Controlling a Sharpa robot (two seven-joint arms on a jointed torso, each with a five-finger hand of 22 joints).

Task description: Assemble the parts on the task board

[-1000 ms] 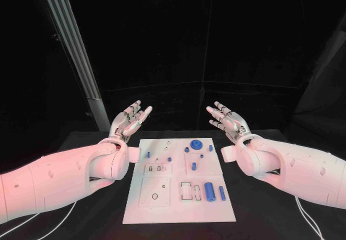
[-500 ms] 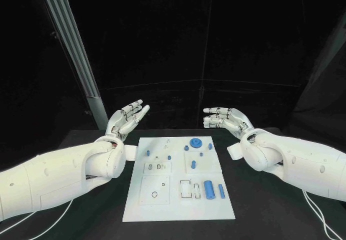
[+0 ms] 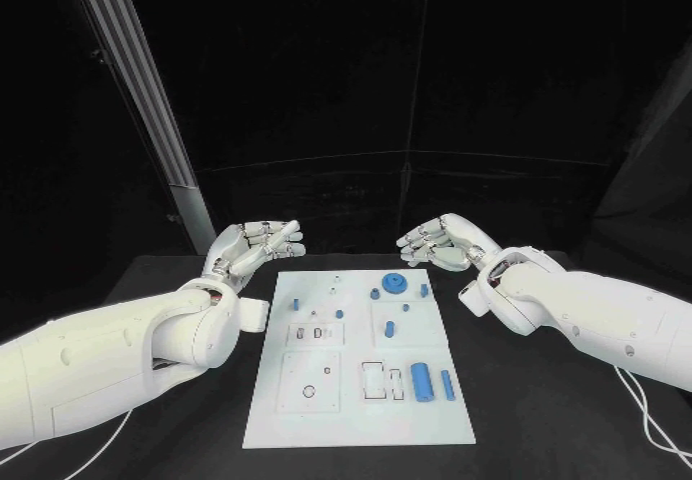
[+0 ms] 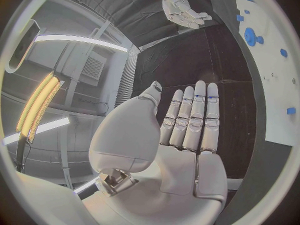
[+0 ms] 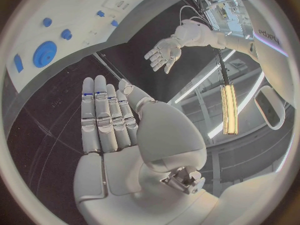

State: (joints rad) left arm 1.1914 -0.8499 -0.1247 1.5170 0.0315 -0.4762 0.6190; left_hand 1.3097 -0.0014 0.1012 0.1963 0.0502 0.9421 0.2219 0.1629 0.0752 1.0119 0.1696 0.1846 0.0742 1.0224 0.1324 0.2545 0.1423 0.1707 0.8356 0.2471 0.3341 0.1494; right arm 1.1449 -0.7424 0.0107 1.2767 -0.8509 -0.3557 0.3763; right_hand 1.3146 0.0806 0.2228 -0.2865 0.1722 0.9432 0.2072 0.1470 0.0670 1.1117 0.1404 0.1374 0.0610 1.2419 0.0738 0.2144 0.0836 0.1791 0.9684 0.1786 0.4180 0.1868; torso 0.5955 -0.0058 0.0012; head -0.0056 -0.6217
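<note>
Both hands, left hand [image 3: 257, 243] and right hand [image 3: 444, 241], empty above task board [image 3: 361, 420].

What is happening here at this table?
Nothing is being handled yet. The robot holds both hands up above the far end of the board, the left hand on one side and the right hand on the other, and each holds nothing. The wrist views show their fingers straight and side by side. The blue parts lie untouched on the board.
</note>
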